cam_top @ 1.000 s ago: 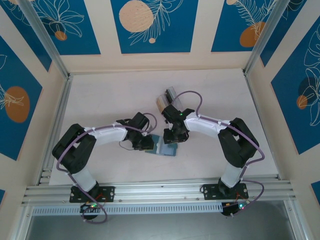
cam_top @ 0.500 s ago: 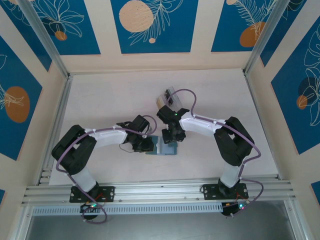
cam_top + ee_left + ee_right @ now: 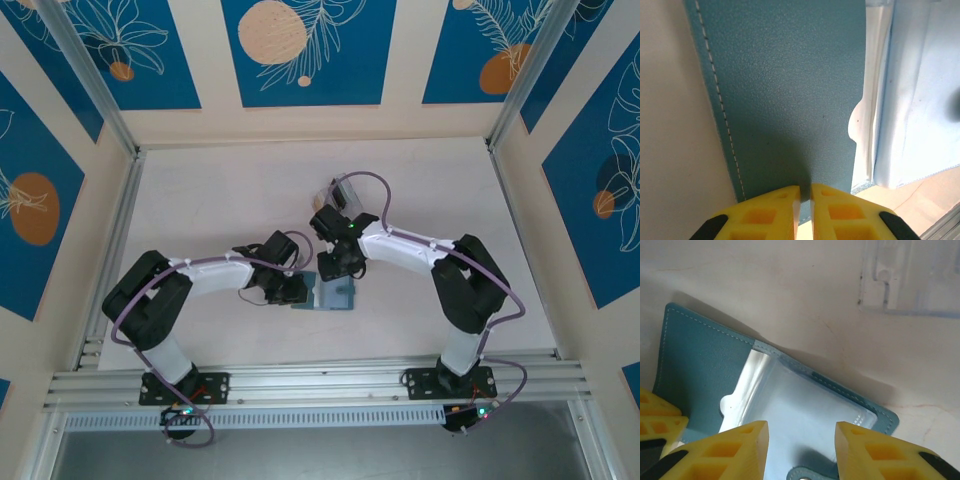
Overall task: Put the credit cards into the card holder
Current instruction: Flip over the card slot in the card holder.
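Moved: since a second ago the right gripper (image 3: pixel 334 274) has been swung a little toward the left edge of the table (image 3: pixel 200 200) and is now carried directly over the card holder (image 3: pixel 342 298); the left gripper (image 3: pixel 298 292) and the wallet have hardly been shifted.
Card holder: laid open and flat, about midway between the left and right edges of the table and somewhat closer to the near edge than to the far one. Its slate-teal cover with pale stitching is turned toward the left arm, and its see-through pocket (image 3: pixel 790 400) toward the right arm.
Left gripper: the yellow fingers (image 3: pixel 765 215) are pressed almost together, with only a thin slit left between them. They are seen held over the near edge of the teal cover.
Right gripper: the jaws are part open, one fingertip (image 3: pixel 740 445) to each side of the clear pocket. They are hung just above it, and nothing is seen held between them.
Acrylic rack (image 3: pixel 347 188): stood beyond the wallet toward the far edge, apart from it and partly covered by the right arm's cable. From the right wrist it is seen as a clear slotted block on the bare table.
Cards: whether any are carried in the rack cannot be told.
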You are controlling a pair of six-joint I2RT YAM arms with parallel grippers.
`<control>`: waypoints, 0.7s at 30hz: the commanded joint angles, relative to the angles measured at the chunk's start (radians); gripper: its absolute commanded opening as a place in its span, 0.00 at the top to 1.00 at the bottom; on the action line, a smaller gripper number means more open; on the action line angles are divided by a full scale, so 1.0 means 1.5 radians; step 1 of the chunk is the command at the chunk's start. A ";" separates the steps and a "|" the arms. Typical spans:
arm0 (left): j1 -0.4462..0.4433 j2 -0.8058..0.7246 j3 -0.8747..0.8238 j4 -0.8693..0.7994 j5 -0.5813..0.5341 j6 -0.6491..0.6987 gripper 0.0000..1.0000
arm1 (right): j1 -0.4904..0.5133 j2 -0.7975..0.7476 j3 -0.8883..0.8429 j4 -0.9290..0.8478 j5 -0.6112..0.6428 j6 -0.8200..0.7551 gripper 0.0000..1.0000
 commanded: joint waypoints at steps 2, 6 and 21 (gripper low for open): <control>-0.020 0.016 -0.022 0.008 -0.007 -0.009 0.85 | -0.005 0.024 0.000 0.011 -0.023 -0.013 0.60; -0.020 0.016 -0.023 0.012 -0.007 -0.011 0.86 | -0.005 0.043 -0.023 0.018 -0.019 0.000 0.61; -0.020 0.018 -0.048 0.045 -0.011 -0.022 0.87 | -0.003 0.061 -0.083 0.041 -0.057 0.057 0.69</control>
